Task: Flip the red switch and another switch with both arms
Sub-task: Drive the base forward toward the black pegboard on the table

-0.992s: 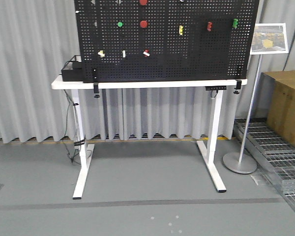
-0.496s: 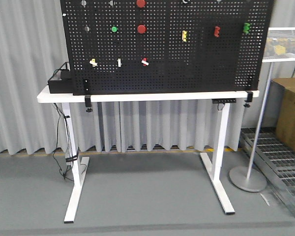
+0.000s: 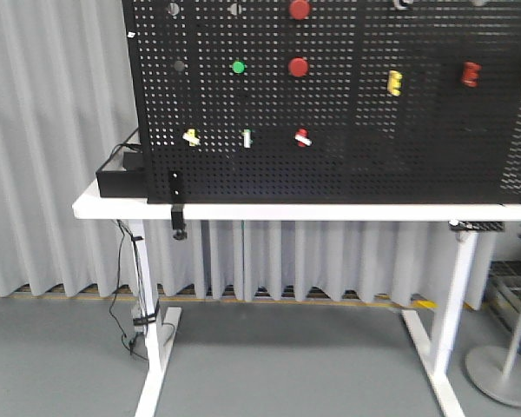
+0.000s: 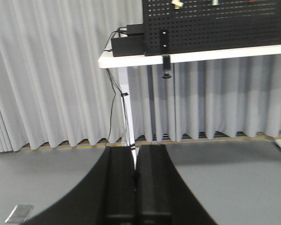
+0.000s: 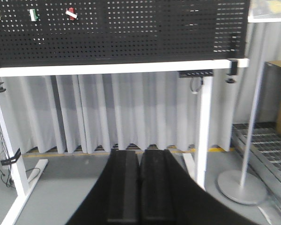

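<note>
Standing well short of the red switch (image 3: 302, 137) and another switch (image 3: 191, 137), left gripper (image 4: 135, 155) and right gripper (image 5: 139, 157), jaws pressed together, are at approach and must next reach them.

Black pegboard (image 3: 330, 165) on white table (image 3: 286, 211), up ahead of left claw (image 4: 135, 161). Black box (image 4: 126, 44) at table's left end, touching board. Grey curtain (image 3: 52, 174) behind. Sign stand (image 5: 241, 186) and cardboard box (image 5: 278, 93) ahead-right of right claw (image 5: 139, 159).
</note>
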